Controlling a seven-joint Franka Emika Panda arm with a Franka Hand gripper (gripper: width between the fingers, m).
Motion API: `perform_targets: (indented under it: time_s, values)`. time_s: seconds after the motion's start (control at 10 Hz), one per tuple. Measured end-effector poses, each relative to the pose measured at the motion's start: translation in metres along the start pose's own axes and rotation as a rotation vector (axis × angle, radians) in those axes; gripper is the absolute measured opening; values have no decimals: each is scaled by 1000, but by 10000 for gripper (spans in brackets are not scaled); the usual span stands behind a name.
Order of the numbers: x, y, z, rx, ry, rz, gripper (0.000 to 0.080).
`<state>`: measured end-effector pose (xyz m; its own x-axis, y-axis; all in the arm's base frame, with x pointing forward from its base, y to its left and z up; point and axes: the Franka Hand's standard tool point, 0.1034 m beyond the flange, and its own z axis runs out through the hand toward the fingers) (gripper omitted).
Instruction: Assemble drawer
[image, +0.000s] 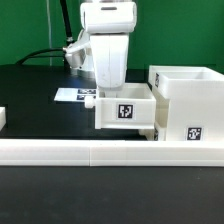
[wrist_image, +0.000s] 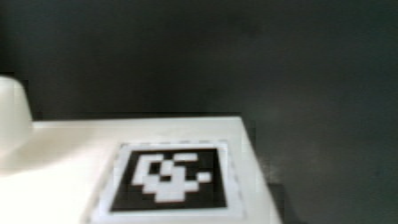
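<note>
**A:** Where is the drawer?

**B:** We see two white parts on the black table (image: 30, 85). The smaller open box, the inner drawer (image: 125, 111), sits at the centre of the exterior view. The larger drawer housing (image: 188, 103) stands on the exterior view's right. The two look to be touching or just beside each other; we cannot tell which.

**A:** Any labels or writing?

**B:** No readable words or brands. The inner drawer's front face carries a square black-and-white marker tag (image: 126, 111). The housing has a similar tag (image: 193, 133) low on its front. The wrist view shows one tag (wrist_image: 171, 178) close up and blurred, on a white surface with a bare margin around it. The marker board (image: 77, 95) lies flat on the table behind the inner drawer.

**A:** And the hand?

**B:** The gripper (image: 106, 88) hangs straight down over the inner drawer's left part, its white body filling the upper centre. Its fingers are hidden behind the part, so we cannot tell how far apart they are, but they most likely grasp something.

**A:** What room is there to move?

**B:** A long white rail (image: 60, 151) runs across the front, just before both parts. On the exterior view's left the black table lies open.
</note>
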<state>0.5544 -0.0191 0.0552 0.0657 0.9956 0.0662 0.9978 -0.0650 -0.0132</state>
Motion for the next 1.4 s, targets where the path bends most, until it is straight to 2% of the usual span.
perform_targets:
  time_s: [0.3,0.9,1.4]
  values:
    - [8,-5,3,10,2,-52,42]
    - [13,-5,3,6,2,-62,42]
    - [12,-5,4,5,2,-71,42]
